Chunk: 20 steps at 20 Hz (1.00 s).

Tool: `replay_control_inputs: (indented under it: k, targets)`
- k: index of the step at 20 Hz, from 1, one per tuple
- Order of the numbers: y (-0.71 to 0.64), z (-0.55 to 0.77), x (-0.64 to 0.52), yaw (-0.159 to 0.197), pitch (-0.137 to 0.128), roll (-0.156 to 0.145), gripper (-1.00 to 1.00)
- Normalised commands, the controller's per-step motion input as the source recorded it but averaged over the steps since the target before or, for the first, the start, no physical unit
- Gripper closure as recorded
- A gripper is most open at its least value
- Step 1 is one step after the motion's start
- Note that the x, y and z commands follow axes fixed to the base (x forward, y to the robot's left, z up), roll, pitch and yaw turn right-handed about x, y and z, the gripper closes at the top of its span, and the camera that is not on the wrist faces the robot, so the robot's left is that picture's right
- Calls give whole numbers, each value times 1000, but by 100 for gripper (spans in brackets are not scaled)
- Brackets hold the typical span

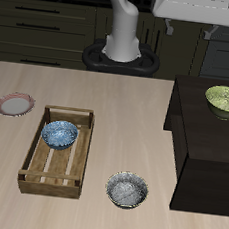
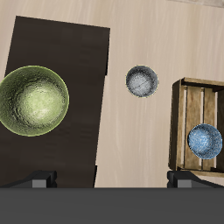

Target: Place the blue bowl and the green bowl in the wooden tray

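Note:
The blue bowl (image 1: 59,133) (image 2: 205,140) sits inside the wooden tray (image 1: 30,162) (image 2: 179,131), at the tray's back end. The green bowl (image 1: 225,100) (image 2: 33,101) rests upright on a raised dark block (image 1: 198,146) (image 2: 74,52) at the table's side. My gripper (image 2: 112,181) hangs high above the table, behind the dark block, and its white body (image 1: 194,9) and both fingers show in the exterior view. Its fingertips (image 2: 39,182) stand wide apart, open, with nothing between them. It is well above the green bowl and touches nothing.
A grey-silver speckled bowl (image 1: 127,190) (image 2: 142,81) stands on the table near the front edge, between the tray and the dark block. A small pink-rimmed plate (image 1: 14,104) lies to the left of the tray in the exterior view. Dark cabinets run along the back.

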Motion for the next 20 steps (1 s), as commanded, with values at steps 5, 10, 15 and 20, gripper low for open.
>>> replay_control_inputs:
  k: [5, 10, 15, 20]
  targets:
    - [216, -41, 252, -7, 2, 2, -100]
    - [109, -19, 169, -3, -4, -11, -100]
    - [129, 1, 235, -15, -1, -10, -100]
    - [50, -32, 156, -22, 15, -7, -100]
